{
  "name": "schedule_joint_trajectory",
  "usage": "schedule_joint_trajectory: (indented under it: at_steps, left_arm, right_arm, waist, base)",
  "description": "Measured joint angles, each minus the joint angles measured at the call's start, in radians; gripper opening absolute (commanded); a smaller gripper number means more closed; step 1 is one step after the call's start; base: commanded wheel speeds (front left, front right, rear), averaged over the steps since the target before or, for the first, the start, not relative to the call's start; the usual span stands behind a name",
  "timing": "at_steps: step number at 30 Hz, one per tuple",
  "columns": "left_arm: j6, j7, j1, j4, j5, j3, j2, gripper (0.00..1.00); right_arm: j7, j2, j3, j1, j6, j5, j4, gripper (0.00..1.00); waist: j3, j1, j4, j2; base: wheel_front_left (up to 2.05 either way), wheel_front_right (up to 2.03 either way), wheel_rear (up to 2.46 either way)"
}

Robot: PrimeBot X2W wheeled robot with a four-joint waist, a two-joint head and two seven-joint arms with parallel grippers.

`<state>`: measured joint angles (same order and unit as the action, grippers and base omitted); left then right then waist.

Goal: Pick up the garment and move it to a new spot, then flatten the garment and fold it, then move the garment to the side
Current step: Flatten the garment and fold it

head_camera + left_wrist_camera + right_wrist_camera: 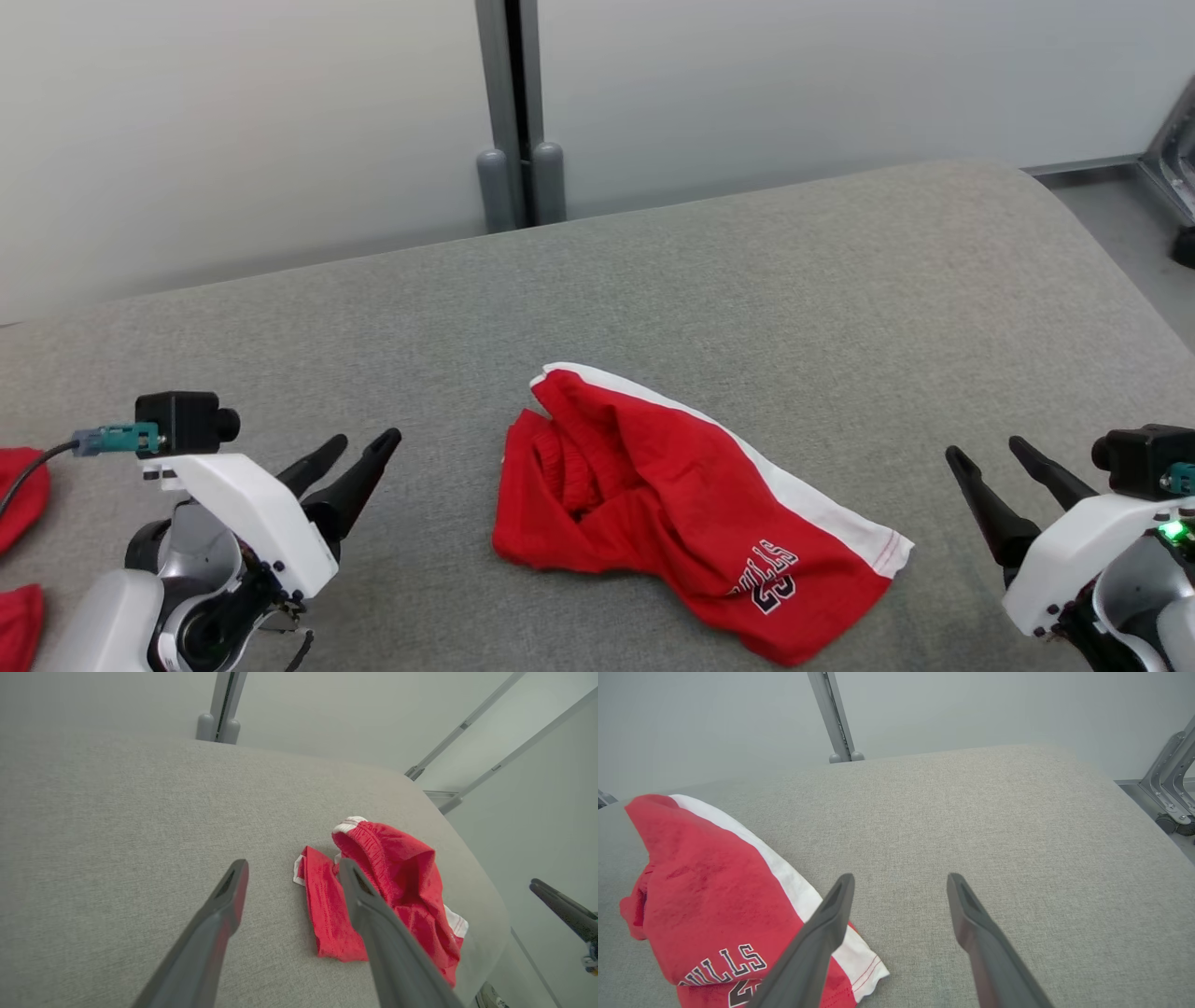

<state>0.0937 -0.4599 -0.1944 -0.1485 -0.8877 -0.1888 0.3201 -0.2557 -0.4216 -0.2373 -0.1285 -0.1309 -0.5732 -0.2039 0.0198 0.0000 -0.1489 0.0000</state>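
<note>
- Grey woven surface (pixel 840 280) serves as the work area; rounds off at the far edge and the right corner.
- Backed by pale wall panels (pixel 233 121), joined at a grey metal post (pixel 513 112) with two rounded stubs at its foot.
- Off the far right corner, a metal bracket (pixel 1171 779), standing below the level of the surface.
- Task item, the garment (pixel 672 504): red shorts with a white side stripe and dark-outlined lettering near one hem. Lies crumpled on the surface, about midway across and toward the near edge, between the two grippers.
- Waistband end bunched and folded in on itself at the left; lettered leg end spread flatter toward the right and the near edge.
- State of the left gripper (pixel 364 439): at the lower left of the head view, fingers parted wide, nothing between them. Points toward the bunched end of the shorts, with bare surface between tips and cloth.
- In the left wrist view one finger overlaps the shorts by line of sight only; no contact seen.
- State of the right gripper (pixel 985 450): at the lower right, fingers spread, nothing held. Stands apart from the white-striped corner of the shorts.
- Height of either set of fingertips above the surface: well clear of it.
- Two patches of red cloth (pixel 19 495) at the left edge of the head view, beside the left arm; cut off by the frame, kind not determinable.
</note>
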Motion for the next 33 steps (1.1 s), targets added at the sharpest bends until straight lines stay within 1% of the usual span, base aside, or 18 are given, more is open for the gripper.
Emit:
schedule_joint_trajectory:
  at_steps: [4,9,14,19,22,26,30,31,32,33]
  left_arm:
    - [0.018,-0.144,-0.056,-0.071,-0.116,-0.022,0.000,1.00]
    - [0.029,-0.245,-0.133,-0.151,-0.224,-0.033,0.004,1.00]
    - [0.031,-0.297,-0.202,-0.220,-0.302,-0.025,-0.012,1.00]
    - [0.033,-0.324,-0.275,-0.312,-0.347,-0.008,-0.007,1.00]
    - [0.033,-0.353,-0.306,-0.358,-0.393,0.005,-0.019,1.00]
    - [0.033,-0.419,-0.326,-0.375,-0.462,0.013,-0.041,1.00]
    - [0.033,-0.418,-0.332,-0.377,-0.462,0.017,-0.029,1.00]
    - [0.033,-0.411,-0.335,-0.378,-0.462,0.019,-0.031,0.95]
    - [0.033,-0.407,-0.338,-0.377,-0.465,0.021,-0.035,0.49]
    - [0.033,-0.397,-0.341,-0.375,-0.466,0.022,-0.040,0.11]
  right_arm:
    - [0.058,0.058,0.003,-0.014,0.000,0.027,0.013,1.00]
    - [0.110,0.101,-0.006,-0.044,0.000,0.041,-0.002,1.00]
    - [0.132,0.124,-0.035,-0.078,0.000,0.041,-0.015,1.00]
    - [0.160,0.140,-0.064,-0.123,0.000,0.038,-0.040,1.00]
    - [0.174,0.150,-0.081,-0.140,0.000,0.029,-0.057,1.00]
    - [0.190,0.151,-0.094,-0.148,0.000,0.020,-0.079,1.00]
    - [0.203,0.151,-0.101,-0.159,0.000,0.019,-0.100,1.00]
    - [0.203,0.153,-0.104,-0.160,0.000,0.018,-0.103,1.00]
    - [0.204,0.156,-0.108,-0.162,0.000,0.016,-0.109,1.00]
    - [0.206,0.157,-0.111,-0.164,0.000,0.014,-0.112,1.00]
  waist:
    - [0.020,0.0000,-0.045,0.0000]
    - [0.057,0.0001,-0.102,0.0000]
    - [0.091,0.0000,-0.141,0.0000]
    - [0.134,0.0000,-0.186,0.0000]
    - [0.153,0.0001,-0.209,0.0000]
    - [0.167,0.0000,-0.228,0.0000]
    - [0.169,0.0000,-0.232,0.0000]
    - [0.168,0.0001,-0.233,0.0000]
    - [0.168,0.0000,-0.233,0.0000]
    - [0.168,0.0000,-0.233,0.0000]
  base:
    - [0.00,0.00,0.00]
    - [0.00,0.00,0.00]
    - [0.00,0.00,0.00]
    - [0.00,0.00,0.00]
    - [0.00,0.00,0.00]
    - [0.00,0.00,0.00]
    - [0.00,0.00,0.00]
    - [0.00,0.00,0.00]
    - [0.00,0.00,0.00]
    - [0.00,0.00,0.00]
